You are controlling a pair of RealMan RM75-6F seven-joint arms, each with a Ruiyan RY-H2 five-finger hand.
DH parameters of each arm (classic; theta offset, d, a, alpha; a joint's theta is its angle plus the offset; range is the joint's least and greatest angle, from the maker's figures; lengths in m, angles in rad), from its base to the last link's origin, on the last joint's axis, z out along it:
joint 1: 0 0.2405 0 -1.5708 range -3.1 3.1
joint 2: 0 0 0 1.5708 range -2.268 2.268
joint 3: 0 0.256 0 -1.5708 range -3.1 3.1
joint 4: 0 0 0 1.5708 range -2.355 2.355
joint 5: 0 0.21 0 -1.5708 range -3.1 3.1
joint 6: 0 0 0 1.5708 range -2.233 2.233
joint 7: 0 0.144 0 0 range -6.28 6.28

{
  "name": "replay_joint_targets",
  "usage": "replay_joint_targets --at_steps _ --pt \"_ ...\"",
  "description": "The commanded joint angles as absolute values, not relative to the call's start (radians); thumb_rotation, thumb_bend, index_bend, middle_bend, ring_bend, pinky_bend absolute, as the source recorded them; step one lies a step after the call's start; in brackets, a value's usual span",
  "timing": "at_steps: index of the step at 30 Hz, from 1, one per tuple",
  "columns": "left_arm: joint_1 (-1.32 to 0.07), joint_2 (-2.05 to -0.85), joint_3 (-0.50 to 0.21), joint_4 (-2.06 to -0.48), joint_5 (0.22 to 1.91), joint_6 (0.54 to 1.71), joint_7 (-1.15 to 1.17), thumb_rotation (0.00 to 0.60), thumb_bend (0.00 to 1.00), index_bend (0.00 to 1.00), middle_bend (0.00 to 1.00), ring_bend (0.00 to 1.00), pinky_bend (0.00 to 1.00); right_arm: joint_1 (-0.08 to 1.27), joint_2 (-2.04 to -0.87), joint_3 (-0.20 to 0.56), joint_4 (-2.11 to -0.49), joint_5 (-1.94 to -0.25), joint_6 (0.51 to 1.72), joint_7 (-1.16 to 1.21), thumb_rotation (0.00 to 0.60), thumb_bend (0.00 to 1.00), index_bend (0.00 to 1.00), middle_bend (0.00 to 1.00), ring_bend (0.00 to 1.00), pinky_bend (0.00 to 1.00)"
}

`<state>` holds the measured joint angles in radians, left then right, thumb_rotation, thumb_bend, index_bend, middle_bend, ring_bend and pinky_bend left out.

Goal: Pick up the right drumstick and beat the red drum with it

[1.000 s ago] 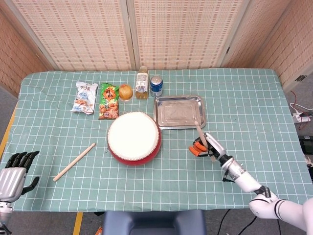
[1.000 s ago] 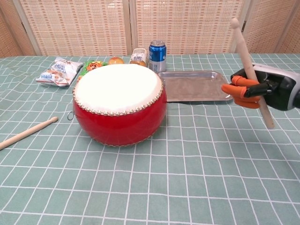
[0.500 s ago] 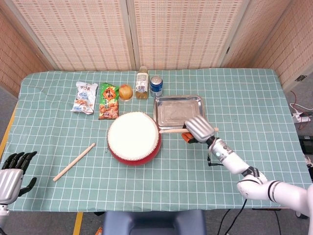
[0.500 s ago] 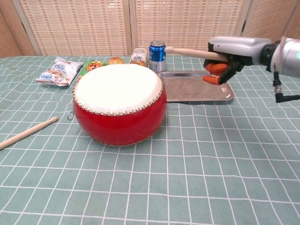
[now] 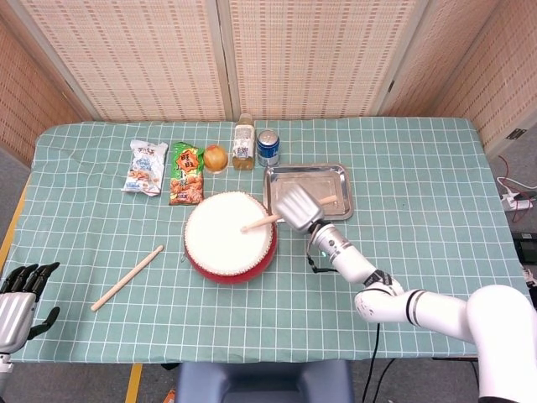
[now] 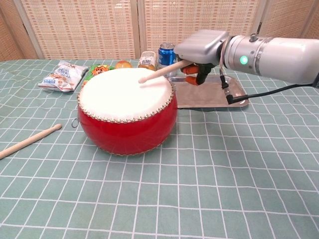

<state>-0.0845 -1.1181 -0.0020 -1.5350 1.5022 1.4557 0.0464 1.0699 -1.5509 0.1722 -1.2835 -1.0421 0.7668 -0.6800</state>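
Right drumstick (image 6: pixel 160 72) gripped by right hand (image 6: pixel 199 52) fingers, tip pointing left-down over red drum (image 6: pixel 127 112).

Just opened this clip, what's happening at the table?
The right hand holds a drumstick angled down over the red drum, its tip at or just above the white drumhead; contact cannot be confirmed. The left hand rests open at the table's near left edge, holding nothing. A second drumstick lies untouched on the cloth left of the drum. Snacks, drinks and a metal tray sit behind.
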Motion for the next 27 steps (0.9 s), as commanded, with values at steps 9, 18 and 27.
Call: replay_joint_targets --at_steps 9,18,27 --pt "-0.083 -1.129 -0.002 -1.517 1.498 1.45 0.036 0.6 0.3 0.12 0.15 0.09 0.11 1.048 -1.614 0.227 -1.226 -1.133 0.931 -0.516 0.6 0.51 1.0 0.91 1.0 1.0" --pt "-0.086 -1.129 -0.003 -1.522 1.503 1.448 0.044 0.6 0.3 0.12 0.15 0.09 0.11 1.048 -1.611 0.202 -1.195 -1.135 0.872 -0.513 0.6 0.52 1.0 0.92 1.0 1.0" --pt "-0.087 -1.13 -0.005 -1.523 1.496 1.442 0.048 0.6 0.3 0.12 0.15 0.09 0.11 1.075 -1.661 0.123 -1.08 -1.178 0.849 -0.711 0.6 0.52 1.0 0.92 1.0 1.0"
